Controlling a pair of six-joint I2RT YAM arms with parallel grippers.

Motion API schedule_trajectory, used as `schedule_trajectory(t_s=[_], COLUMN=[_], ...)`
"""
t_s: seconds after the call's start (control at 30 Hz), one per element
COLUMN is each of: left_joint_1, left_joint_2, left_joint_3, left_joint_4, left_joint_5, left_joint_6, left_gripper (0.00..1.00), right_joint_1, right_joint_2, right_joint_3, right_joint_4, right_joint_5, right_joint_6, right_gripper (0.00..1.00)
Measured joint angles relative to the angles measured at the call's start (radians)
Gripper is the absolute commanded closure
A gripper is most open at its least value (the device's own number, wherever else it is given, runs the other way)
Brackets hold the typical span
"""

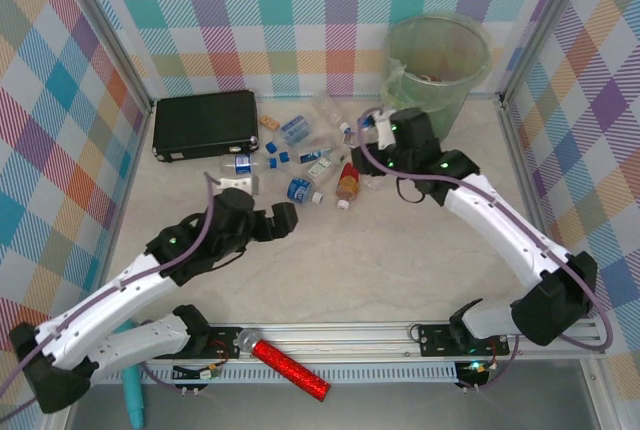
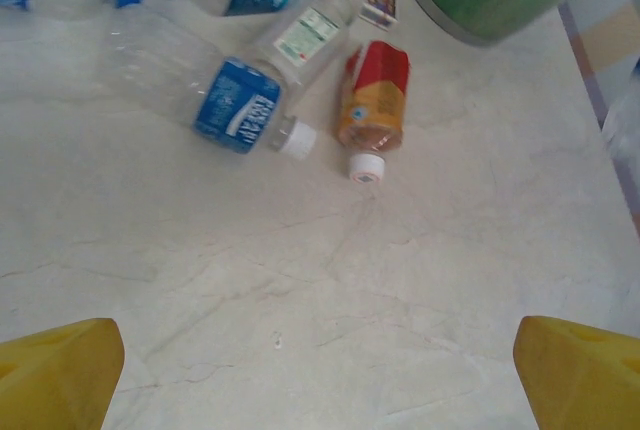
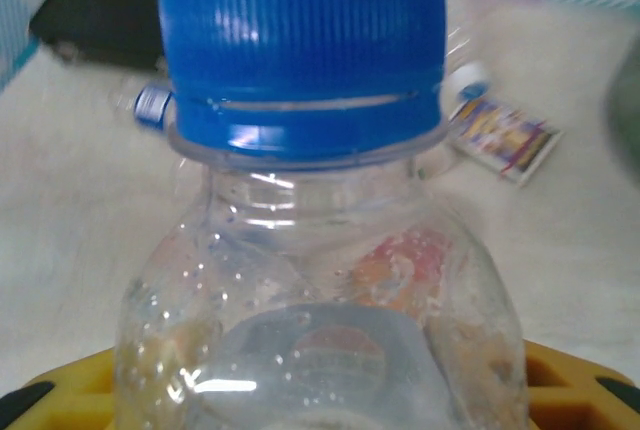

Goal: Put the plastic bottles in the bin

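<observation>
- The bin [image 1: 468,80] stands at the far right corner of the table [image 1: 400,270], just beyond your right arm. The loose bottles [image 1: 305,165] lie scattered between it and the black case [image 1: 205,122].
- Your right gripper [image 1: 383,132] is raised over the right edge of that scatter. A clear blue-capped bottle [image 3: 310,250] sits between its yellow fingers, cap pointing away from the wrist. The jaws are pinching it.
- By my reading, you are grasping this bottle. Next, carry it over the bin's rim and release above the opening.
- Your left gripper [image 2: 320,375] is spread wide and empty over bare table. The brown red-labelled bottle [image 2: 372,100] and the blue-labelled clear bottle [image 2: 215,90] lie just ahead, and either looks a fair next pick.
- Leave the small printed box [image 3: 505,135] alone.
</observation>
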Motion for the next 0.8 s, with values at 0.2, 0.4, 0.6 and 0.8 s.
schedule_trajectory(t_s=[0.2,0.4,0.6,0.8], left_joint_1=[-0.087,-0.119,-0.119,-0.119], left_joint_2=[0.131,0.164,0.134,0.071], left_joint_3=[0.083,0.106,0.113,0.114], left_joint_4=[0.037,0.047,0.042,-0.006], left_joint_5=[-0.067,-0.103,-0.128,-0.151], left_joint_6=[0.025,0.032,0.032,0.031], left_gripper=[0.0,0.0,0.0,0.0], right_joint_1=[-0.12,-0.233,-0.311,-0.336], right_joint_2=[-0.002,0.052,0.231,0.431], right_joint_3=[0.043,0.11,0.296,0.509], right_joint_4=[0.067,0.201,0.319,0.331], right_joint_5=[0.066,0.126,0.161,0.175], right_joint_6=[0.0,0.008,0.015,0.015], right_gripper=[0.55,0.57,0.56,0.55])
